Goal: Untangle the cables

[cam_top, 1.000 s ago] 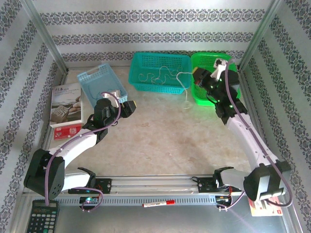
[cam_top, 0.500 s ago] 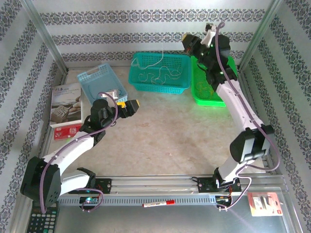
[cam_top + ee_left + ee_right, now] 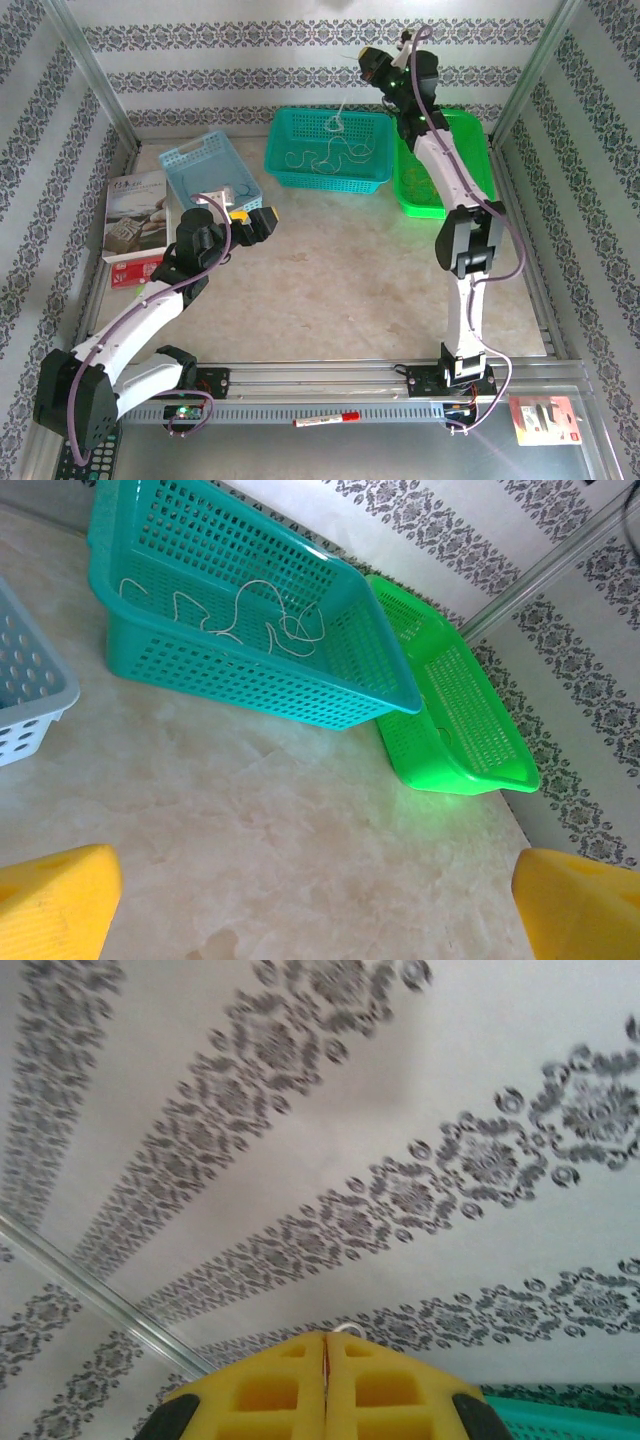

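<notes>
Damask-striped walls [image 3: 300, 60], beige marbled tabletop [image 3: 330, 280], aluminium corner posts [image 3: 93, 75].

Right arm [image 3: 445, 175] has swung up from over the green basket [image 3: 470, 160] and now stands tall. Right gripper [image 3: 366, 62] has gone high against the back wall [image 3: 250, 80], above the teal basket [image 3: 322, 181]. The white cable [image 3: 339, 115] it pinches no longer trails over the basket edge onto the table [image 3: 330, 280]; it now hangs into the teal basket. Left gripper [image 3: 256, 222] has spread its jaws wide.
</notes>
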`<state>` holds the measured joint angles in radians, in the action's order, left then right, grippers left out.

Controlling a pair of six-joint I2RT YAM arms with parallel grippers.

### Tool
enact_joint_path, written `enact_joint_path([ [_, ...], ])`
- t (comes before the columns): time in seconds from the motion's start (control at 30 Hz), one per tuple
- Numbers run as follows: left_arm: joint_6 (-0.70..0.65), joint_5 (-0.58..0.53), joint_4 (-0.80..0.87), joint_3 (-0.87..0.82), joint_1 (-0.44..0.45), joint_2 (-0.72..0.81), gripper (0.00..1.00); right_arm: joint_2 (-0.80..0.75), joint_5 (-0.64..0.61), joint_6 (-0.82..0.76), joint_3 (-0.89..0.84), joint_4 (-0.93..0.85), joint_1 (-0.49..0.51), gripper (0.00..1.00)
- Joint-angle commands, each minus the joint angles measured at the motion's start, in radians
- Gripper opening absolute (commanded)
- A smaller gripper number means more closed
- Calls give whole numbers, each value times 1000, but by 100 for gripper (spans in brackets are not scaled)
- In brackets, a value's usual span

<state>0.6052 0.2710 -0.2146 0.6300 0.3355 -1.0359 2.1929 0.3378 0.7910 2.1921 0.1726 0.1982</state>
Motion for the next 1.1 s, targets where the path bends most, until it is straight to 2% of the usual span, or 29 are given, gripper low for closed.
enact_joint_path([
  [0.0,-18,-14,33,-5,-14,20,100,48,27,18,51,6,2,0],
  [0.17,-16,-15,36,1,-14,20,100,78,24,-10,-30,5,22,0],
  [0.2,-16,-15,38,3,-13,19,100,83,26,-14,-51,1,23,8],
  [0.23,-16,-14,40,6,-14,18,100,85,31,-20,-67,-3,25,20],
  [0.27,-16,-15,40,9,-14,17,100,87,34,-28,-84,-16,27,38],
  [0.3,-17,-12,41,10,-13,18,100,83,34,-40,-96,-40,26,50],
  [0.37,-15,-9,40,12,-14,17,100,57,35,-64,-140,-58,25,64],
  [0.5,-16,-4,40,17,-15,19,100,-45,41,-119,-237,-81,21,80],
  [0.63,-22,-3,35,18,-13,19,100,-171,43,-169,-345,-99,18,83],
  [0.7,-25,-14,34,17,-14,23,100,-260,39,-194,-442,-94,20,88],
  [0.83,-39,-63,39,12,-15,41,100,-417,33,-236,-627,-75,22,90],
  [0.87,-46,-77,45,13,-16,47,100,-463,28,-249,-685,-66,22,98],
  [1.07,-115,-214,58,0,-18,95,100,-755,-44,-339,-1016,-72,11,98],
])
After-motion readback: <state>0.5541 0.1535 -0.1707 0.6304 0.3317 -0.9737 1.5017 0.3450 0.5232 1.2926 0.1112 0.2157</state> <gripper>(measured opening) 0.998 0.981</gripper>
